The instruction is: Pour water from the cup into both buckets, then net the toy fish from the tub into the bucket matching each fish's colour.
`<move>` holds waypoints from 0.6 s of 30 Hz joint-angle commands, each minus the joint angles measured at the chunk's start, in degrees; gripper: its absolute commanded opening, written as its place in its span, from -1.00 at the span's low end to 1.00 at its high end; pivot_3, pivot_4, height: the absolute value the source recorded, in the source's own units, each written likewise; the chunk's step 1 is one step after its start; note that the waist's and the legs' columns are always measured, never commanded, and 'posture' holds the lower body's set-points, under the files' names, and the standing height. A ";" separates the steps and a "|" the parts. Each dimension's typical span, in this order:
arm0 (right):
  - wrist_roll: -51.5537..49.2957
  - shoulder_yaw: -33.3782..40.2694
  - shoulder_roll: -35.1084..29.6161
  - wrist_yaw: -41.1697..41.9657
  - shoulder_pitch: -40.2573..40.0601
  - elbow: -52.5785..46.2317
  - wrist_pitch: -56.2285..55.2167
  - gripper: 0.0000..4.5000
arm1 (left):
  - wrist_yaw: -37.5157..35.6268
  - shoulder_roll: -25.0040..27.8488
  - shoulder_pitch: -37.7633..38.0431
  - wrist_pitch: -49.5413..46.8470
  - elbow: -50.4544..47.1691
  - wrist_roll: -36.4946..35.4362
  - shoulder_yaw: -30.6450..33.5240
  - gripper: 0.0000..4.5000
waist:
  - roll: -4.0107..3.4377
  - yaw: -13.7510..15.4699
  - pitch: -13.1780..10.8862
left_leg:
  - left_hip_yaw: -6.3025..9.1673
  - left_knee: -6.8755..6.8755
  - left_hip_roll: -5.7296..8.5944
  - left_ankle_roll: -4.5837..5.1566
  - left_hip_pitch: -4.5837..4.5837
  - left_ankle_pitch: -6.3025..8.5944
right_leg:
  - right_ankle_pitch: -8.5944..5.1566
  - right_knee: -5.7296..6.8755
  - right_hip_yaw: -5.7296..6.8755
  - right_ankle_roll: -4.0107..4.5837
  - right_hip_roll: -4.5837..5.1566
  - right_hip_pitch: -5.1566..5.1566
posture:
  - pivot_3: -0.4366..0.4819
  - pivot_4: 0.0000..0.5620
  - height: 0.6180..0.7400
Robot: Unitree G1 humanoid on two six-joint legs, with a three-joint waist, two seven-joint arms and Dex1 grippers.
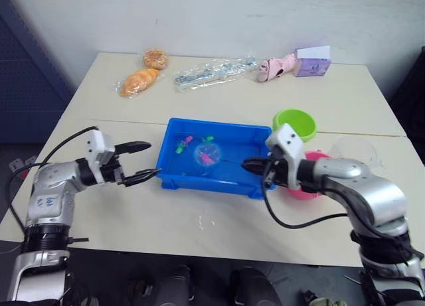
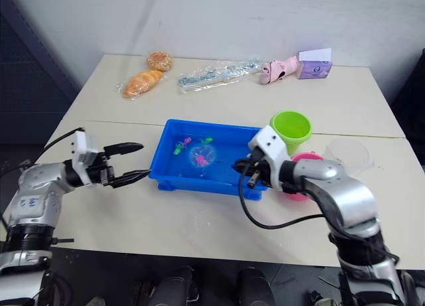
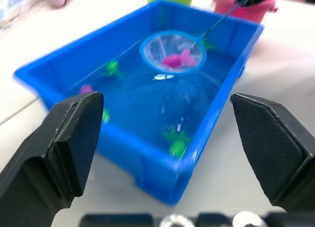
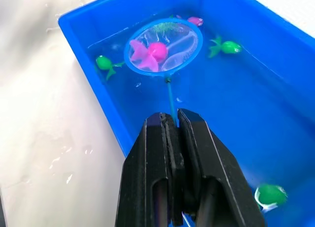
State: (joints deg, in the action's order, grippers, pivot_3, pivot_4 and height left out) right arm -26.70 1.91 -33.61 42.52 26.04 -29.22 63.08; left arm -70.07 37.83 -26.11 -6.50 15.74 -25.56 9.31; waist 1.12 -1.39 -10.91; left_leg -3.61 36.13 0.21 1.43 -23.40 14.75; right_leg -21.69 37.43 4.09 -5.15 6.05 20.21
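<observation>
Just ahead of the right tool (image 4: 172, 119), which is clamped on the net (image 4: 164, 46) handle, a pink fish (image 4: 150, 52) sits in the hoop over the tub (image 1: 174, 130), so the netting step seems underway and next calls for carrying it back to the pink bucket (image 1: 307, 186) beside that tool, while the left tool (image 1: 141, 163) hangs apart and empty near the tub's left end.

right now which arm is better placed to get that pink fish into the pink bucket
Right. The right hand is shut on the net, a pink fish sits in its hoop, and the pink bucket is beside that arm. The left hand is open, outside the tub.
</observation>
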 commanded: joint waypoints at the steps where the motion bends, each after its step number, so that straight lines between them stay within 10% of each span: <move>1: -6.04 8.67 -1.17 -1.09 -1.81 -5.95 4.85 -1.00 | -0.67 -1.90 -3.49 -2.26 -3.66 -1.79 -2.17 0.97 | 0.00 0.00 0.00 | 0.00 0.01 0.00 0.00 0.00 0.00 | 0.00 0.00 0.00 0.00 0.00 -0.02 | -0.05 -0.47 1.00; 18: -39.67 54.82 -2.39 -14.35 -17.96 -24.53 18.76 -1.00 | -5.07 -12.82 -15.96 -8.26 -2.90 -3.78 -9.53 0.97 | -0.01 1.25 0.00 | 0.11 -0.01 -0.01 0.02 0.16 -0.03 | 0.01 -0.53 0.12 -0.02 -0.13 -0.45 | -0.05 -0.47 1.00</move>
State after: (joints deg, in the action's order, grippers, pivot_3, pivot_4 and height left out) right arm -62.09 52.56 -34.64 29.93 9.10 -51.53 82.95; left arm -74.40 25.03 -41.02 -14.68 13.79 -28.04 -0.36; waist 1.12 -0.14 -10.91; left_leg -3.50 36.12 0.20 1.46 -23.23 14.72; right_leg -21.69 36.87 4.22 -5.17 5.92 19.74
